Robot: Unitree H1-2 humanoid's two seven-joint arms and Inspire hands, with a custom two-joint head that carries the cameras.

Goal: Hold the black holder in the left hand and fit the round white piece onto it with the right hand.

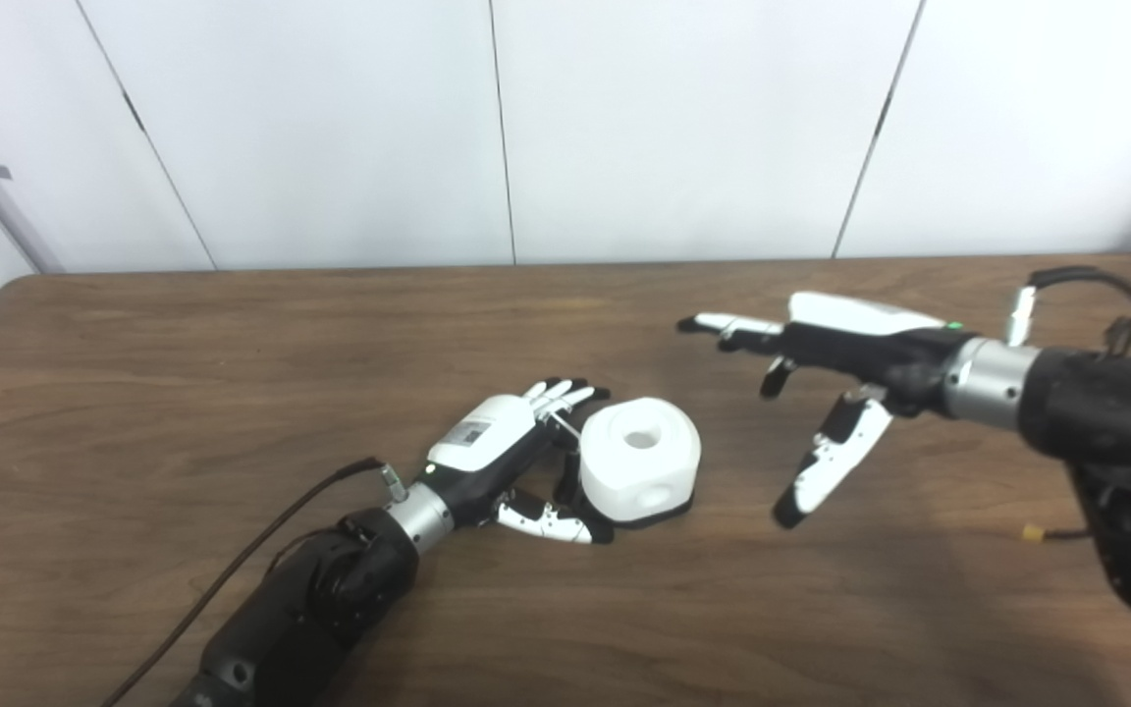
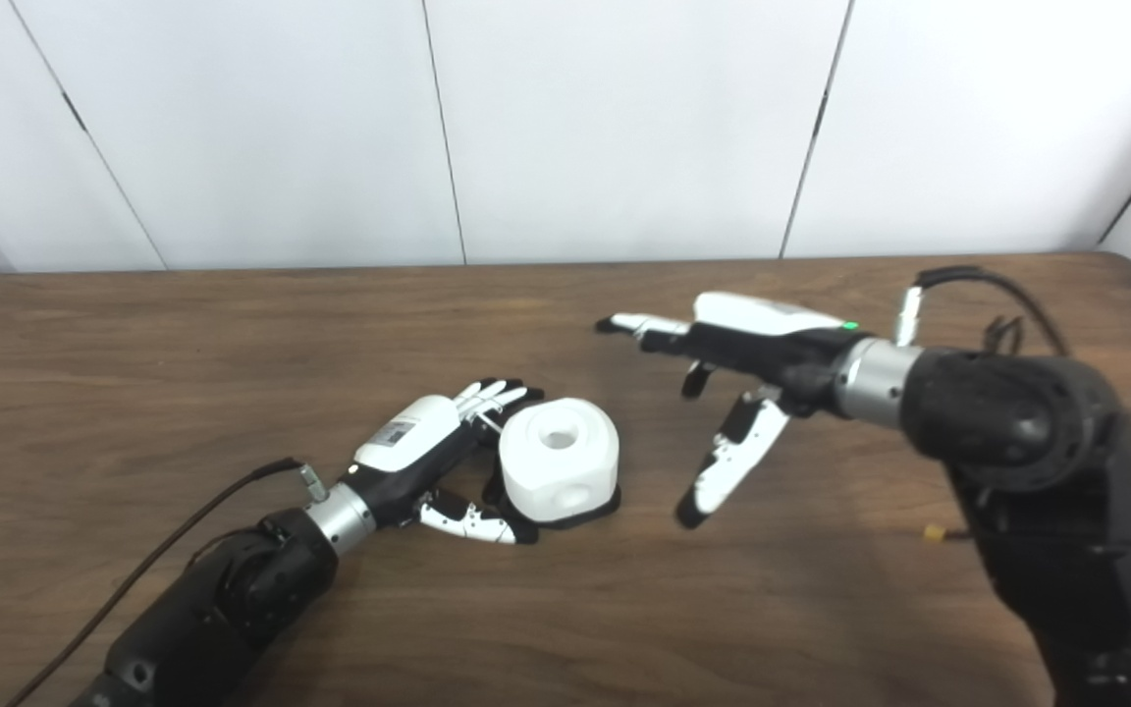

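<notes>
Dark wood-grain table (image 1: 183,344) with rounded far corners, white panelled wall (image 1: 683,118) behind, round white piece (image 1: 640,457) on black holder (image 1: 659,512) mid-table, left hand (image 1: 516,447) open beside it, right hand (image 1: 826,378) raised nearer the right edge, fingers apart, holding nothing.

- We count one table (image 1: 232,324), a brown wood-grain surface that carries everything else.
- We count two robot hands: the left hand (image 1: 511,447) and the right hand (image 1: 826,378).
- We count one round white piece (image 1: 640,457), with a single round hole showing in its top face.
- We count one black holder (image 1: 669,511), of which only a dark edge shows under the white piece.
- We count two dark arms, one entering from each lower corner.
- We count two loose cables, one beside each wrist.
- We count four white wall panels (image 2: 624,118) behind the table in the right eye view.
</notes>
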